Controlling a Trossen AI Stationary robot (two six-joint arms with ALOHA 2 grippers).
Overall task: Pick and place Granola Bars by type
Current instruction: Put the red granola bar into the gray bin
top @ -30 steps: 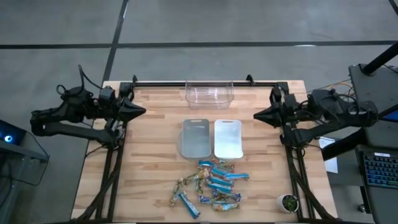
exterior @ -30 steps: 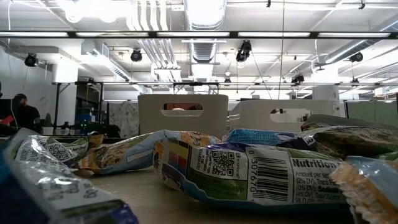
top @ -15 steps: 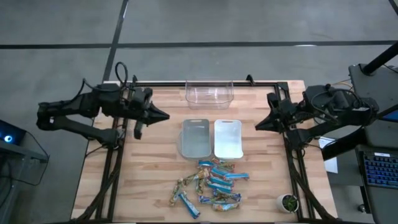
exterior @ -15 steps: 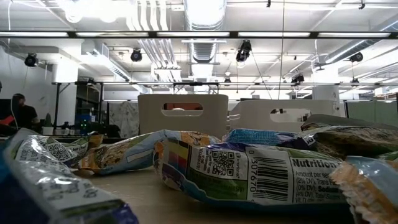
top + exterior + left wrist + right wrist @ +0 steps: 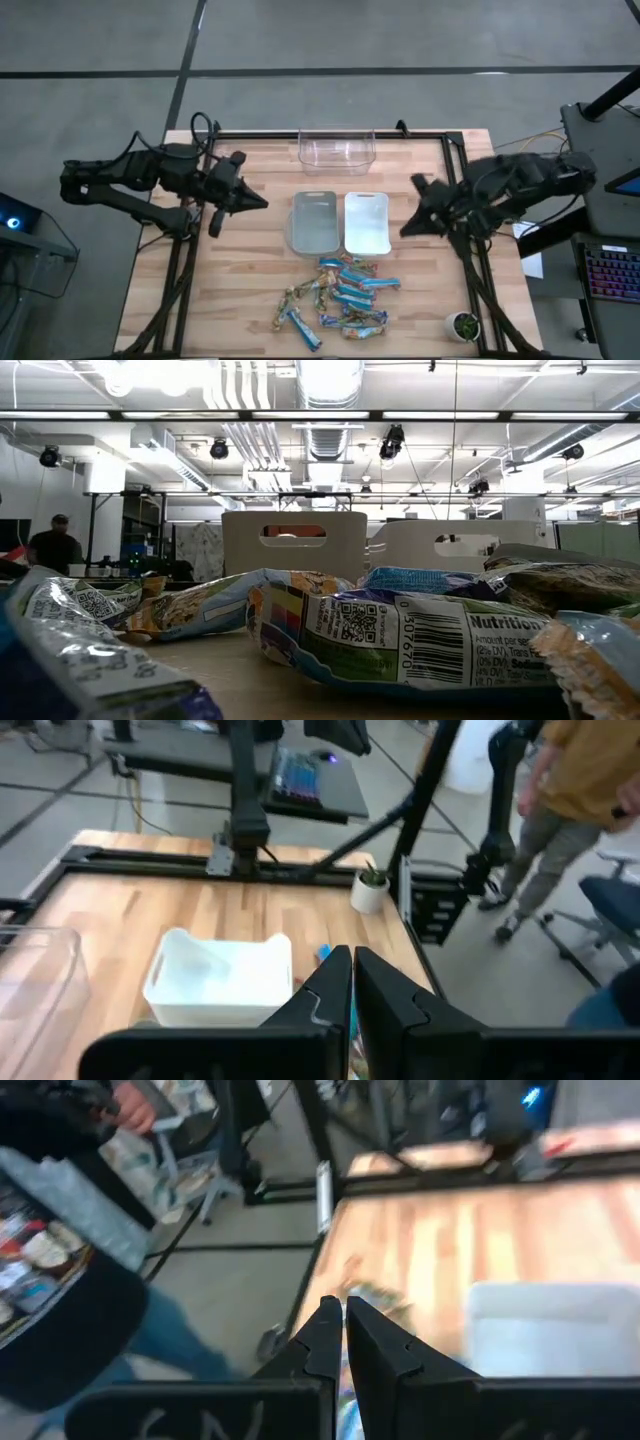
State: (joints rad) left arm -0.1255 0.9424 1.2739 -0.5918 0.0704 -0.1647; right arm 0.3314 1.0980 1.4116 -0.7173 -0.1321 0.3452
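Both grippers clenched on nothing — the left gripper (image 5: 262,203) hangs just beside the grey bin (image 5: 314,222), the right gripper (image 5: 405,231) just beside the white bin (image 5: 366,222). Past both sets of fingertips, toward the table's near edge, the bars (image 5: 338,294) lie heaped, none sorted. Light, crinkly and likely slick, each bar probably wants a pinch across its middle — loose wrapper ends could slip free.

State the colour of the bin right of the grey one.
White bin, clearest in the high view.
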